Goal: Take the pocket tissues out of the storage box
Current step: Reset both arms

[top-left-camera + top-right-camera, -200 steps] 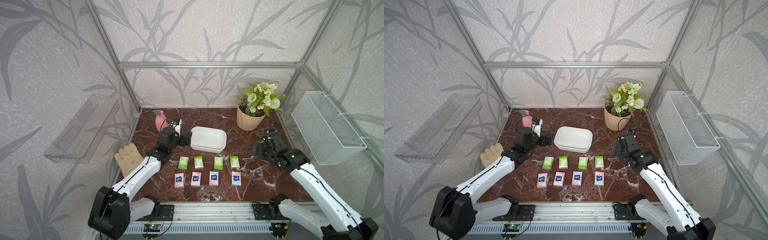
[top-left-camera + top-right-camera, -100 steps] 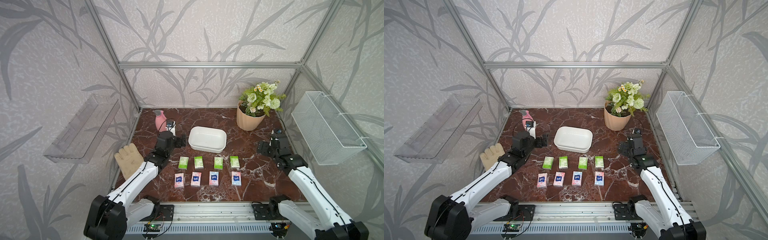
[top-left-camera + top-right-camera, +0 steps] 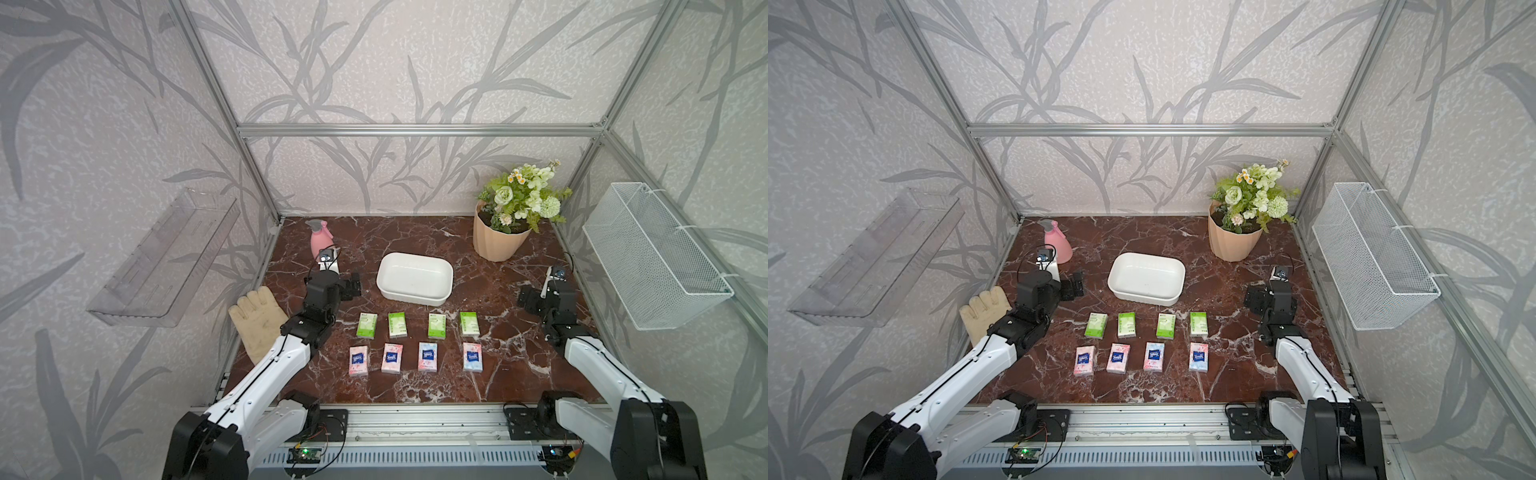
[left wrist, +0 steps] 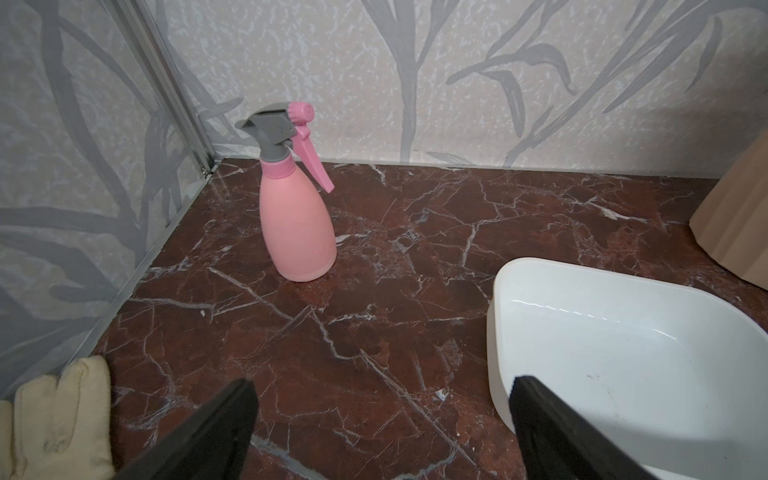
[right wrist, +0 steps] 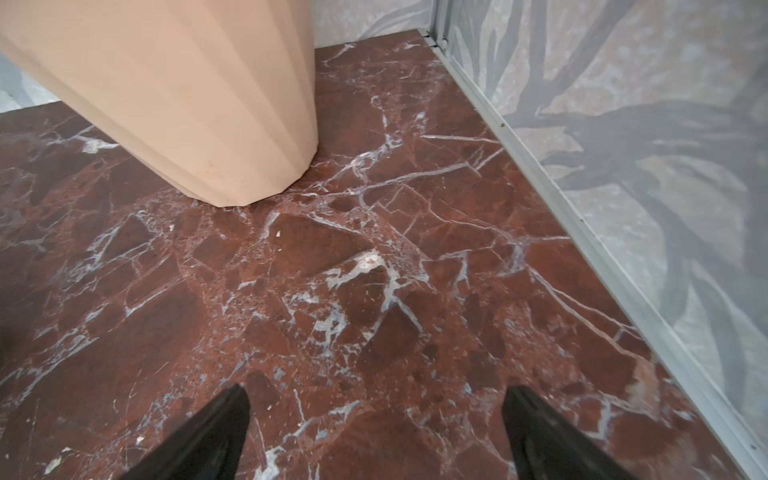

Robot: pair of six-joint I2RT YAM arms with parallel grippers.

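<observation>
Worktop (image 5: 374,291): polished red-brown marble-look slab, white-veined, with a low sheen. Storage box (image 4: 623,353): smooth white plastic, glossy on the inner wall; spray bottle (image 4: 297,224): smooth matt pink plastic. Pot (image 5: 187,104): matt, ribbed, peach-coloured; glove (image 4: 62,415): coarse cream cloth, matt; basket (image 3: 648,257): white wire mesh.

**Colours and patterns in my workspace**

Tabletop (image 3: 415,232): dark red marble with white veins. Storage box (image 3: 414,275): white. Pocket tissues (image 3: 437,325): four green-and-white, three pink, one pale blue; the pink and blue carry dark blue labels. Spray bottle (image 4: 297,216): pink with a grey head. Walls (image 3: 415,62): pale with a grey leaf print. My arms (image 3: 274,374): white with black joints.
</observation>
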